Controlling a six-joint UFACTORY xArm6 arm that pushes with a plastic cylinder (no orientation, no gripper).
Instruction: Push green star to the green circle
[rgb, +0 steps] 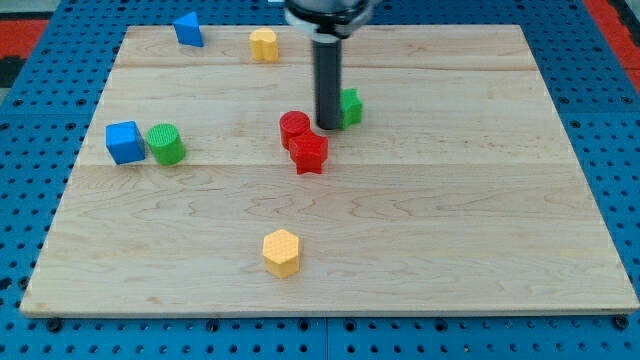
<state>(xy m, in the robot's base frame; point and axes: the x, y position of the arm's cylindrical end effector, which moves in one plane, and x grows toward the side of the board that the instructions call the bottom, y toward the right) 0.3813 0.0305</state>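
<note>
The green star (351, 106) lies just above the board's middle, partly hidden behind my rod. My tip (328, 125) rests on the board at the star's left side, touching or nearly touching it. The green circle (166, 144), a short cylinder, stands at the view's left, next to a blue cube (125, 142). A red circle (295, 129) and a red star (309, 153) sit just left of and below my tip, between the green star and the green circle.
A blue triangular block (188, 29) and a yellow block (264, 45) lie near the view's top edge of the wooden board (480, 220). A yellow hexagon (282, 252) sits near the view's bottom.
</note>
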